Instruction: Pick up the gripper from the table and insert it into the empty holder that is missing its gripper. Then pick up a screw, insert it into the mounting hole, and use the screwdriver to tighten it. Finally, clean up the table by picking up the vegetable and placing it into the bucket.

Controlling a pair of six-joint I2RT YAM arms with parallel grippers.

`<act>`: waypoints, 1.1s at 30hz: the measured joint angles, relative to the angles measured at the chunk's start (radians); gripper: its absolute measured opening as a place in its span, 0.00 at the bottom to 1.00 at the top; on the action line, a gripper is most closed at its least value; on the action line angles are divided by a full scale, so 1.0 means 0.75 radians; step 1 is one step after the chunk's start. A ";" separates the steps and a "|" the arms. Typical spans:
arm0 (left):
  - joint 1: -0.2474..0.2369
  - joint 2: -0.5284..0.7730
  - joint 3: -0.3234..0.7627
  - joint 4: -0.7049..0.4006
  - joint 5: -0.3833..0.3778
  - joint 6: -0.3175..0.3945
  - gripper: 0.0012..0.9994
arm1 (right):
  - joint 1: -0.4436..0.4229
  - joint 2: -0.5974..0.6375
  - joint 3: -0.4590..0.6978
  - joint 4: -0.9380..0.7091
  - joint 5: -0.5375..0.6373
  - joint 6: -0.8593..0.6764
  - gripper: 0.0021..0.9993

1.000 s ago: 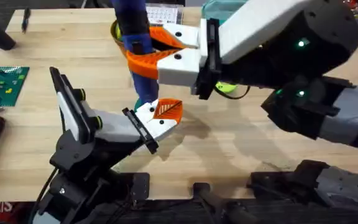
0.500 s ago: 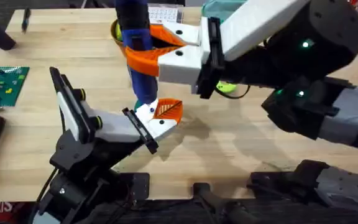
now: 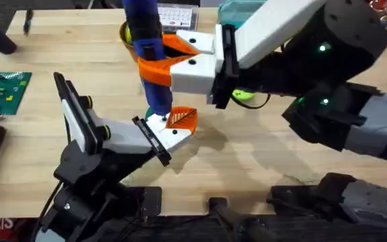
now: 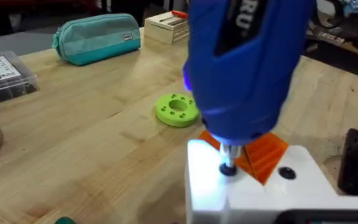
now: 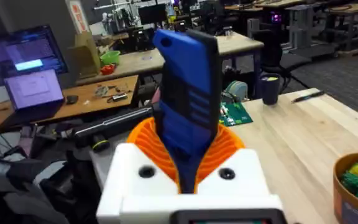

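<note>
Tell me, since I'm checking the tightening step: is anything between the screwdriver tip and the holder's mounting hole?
Nothing visible. The screwdriver, clamped in the right pincer, has its tip already on the holder beside the orange gripper.

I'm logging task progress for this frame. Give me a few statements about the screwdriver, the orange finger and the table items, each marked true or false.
1. The right tool grips the blue screwdriver. True.
2. The screwdriver lies flat on the table. False: it stands upright, tip at the white holder.
3. The small orange gripper sits in the holder. True.
4. The green ring hangs on the screwdriver. False: it lies on the table.
</note>
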 joint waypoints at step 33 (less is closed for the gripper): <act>0.000 0.000 0.000 0.001 0.000 -0.005 0.01 | 0.001 0.006 -0.009 0.031 -0.010 -0.025 0.09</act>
